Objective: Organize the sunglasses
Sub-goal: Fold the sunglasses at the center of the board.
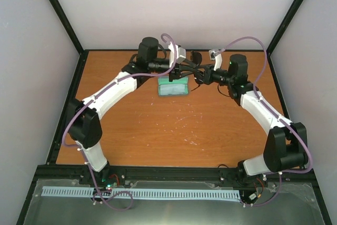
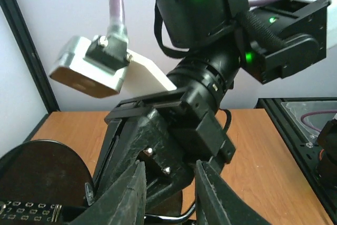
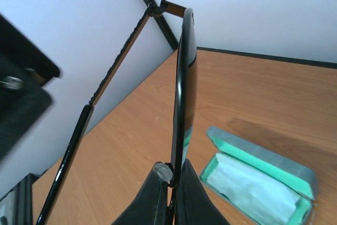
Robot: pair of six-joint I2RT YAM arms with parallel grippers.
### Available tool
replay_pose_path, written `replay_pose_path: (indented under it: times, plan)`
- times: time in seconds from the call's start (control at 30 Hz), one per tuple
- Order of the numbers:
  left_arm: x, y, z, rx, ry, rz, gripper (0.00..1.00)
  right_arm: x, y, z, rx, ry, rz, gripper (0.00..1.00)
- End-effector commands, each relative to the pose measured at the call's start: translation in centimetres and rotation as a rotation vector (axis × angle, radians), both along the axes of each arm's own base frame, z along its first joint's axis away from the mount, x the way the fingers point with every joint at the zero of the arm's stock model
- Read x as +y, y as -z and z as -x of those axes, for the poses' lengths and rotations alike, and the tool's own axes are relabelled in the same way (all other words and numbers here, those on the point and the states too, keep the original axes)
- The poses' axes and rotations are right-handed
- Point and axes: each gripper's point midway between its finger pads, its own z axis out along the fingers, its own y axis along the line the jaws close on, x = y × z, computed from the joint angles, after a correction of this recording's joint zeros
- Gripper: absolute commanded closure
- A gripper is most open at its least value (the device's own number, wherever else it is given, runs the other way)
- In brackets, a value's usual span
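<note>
The sunglasses (image 1: 196, 58) hang in the air between my two grippers at the far middle of the table. My right gripper (image 3: 171, 175) is shut on the thin black frame beside a clear nose pad. One dark lens (image 3: 184, 77) stands edge-on above the fingers, and a slim temple arm (image 3: 108, 90) reaches left. My left gripper (image 2: 169, 169) faces the right gripper (image 1: 199, 75) with its jaws apart. A thin black wire of the sunglasses (image 2: 176, 217) crosses low between them, and a dark lens (image 2: 42, 175) shows at lower left. The left gripper also shows in the top view (image 1: 182, 71).
The grey-blue case (image 1: 172, 87) lies open on the table just below the grippers, green inside (image 3: 263, 156). A light-blue cloth (image 3: 253, 191) lies in it. White walls and black frame posts close the far side and both sides.
</note>
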Motion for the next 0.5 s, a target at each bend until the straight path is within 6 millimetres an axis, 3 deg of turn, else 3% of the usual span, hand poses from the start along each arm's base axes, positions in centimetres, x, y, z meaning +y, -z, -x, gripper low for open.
replay_pose_path:
  times: [0.0, 0.3, 0.37, 0.47]
  plan:
    - [-1.1, 1.5, -0.4, 0.025, 0.020, 0.002, 0.73, 0.9, -2.3, 1.9, -0.012, -0.098, -0.050, 0.97]
    - [-2.8, 5.7, -3.8, 0.048, -0.064, -0.097, 0.72, 1.1, -4.6, 4.2, -0.046, -0.173, -0.080, 0.97]
    - [-2.7, 5.3, -4.4, 0.015, -0.088, -0.106, 0.72, 0.3, -3.9, 3.2, -0.026, -0.084, -0.042, 0.97]
    - [-2.0, 3.1, -4.7, -0.053, -0.132, -0.076, 0.65, -2.2, -1.9, 0.3, 0.026, 0.148, 0.048, 0.97]
